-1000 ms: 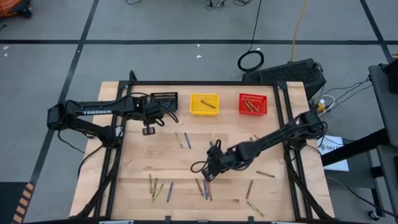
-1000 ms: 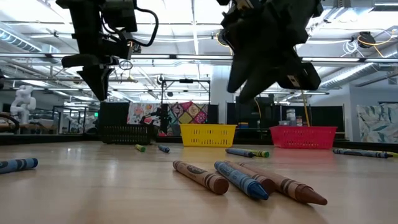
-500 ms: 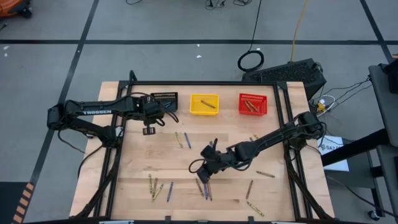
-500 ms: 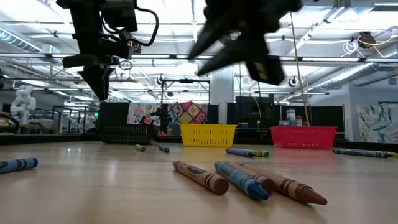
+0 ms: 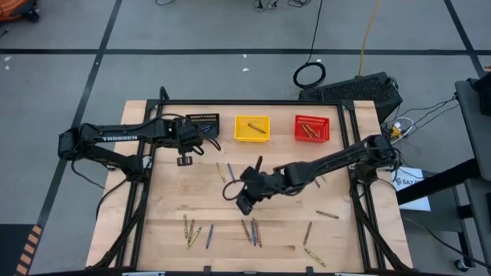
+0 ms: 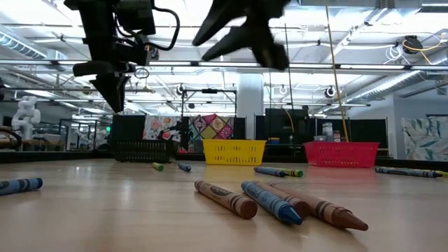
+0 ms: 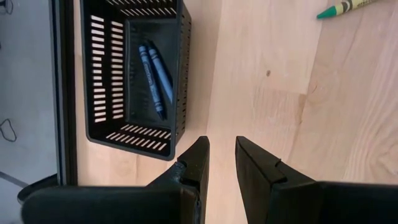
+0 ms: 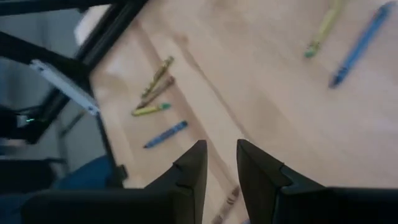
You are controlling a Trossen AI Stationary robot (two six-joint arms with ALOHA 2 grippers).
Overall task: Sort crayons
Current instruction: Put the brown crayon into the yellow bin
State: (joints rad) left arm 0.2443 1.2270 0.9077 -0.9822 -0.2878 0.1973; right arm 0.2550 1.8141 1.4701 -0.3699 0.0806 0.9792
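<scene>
Crayons lie scattered on the wooden table: a brown and blue cluster near the front, a group at front left, and a pair in the middle. My right gripper hangs above the table, between the cluster and the pair. It slants down toward the table's left and is narrowly open, with nothing between its tips. My left gripper waits beside the black bin, narrowly open and empty.
Black, yellow and red bins stand in a row at the far edge. The black one holds blue crayons. More crayons lie at the right and front right. A black frame borders the table.
My right gripper has risen from just over the front crayon cluster and gone toward the table's left and far side. It has rolled, so its fingers now slant leftward. The cluster's crayons lie where they were.
</scene>
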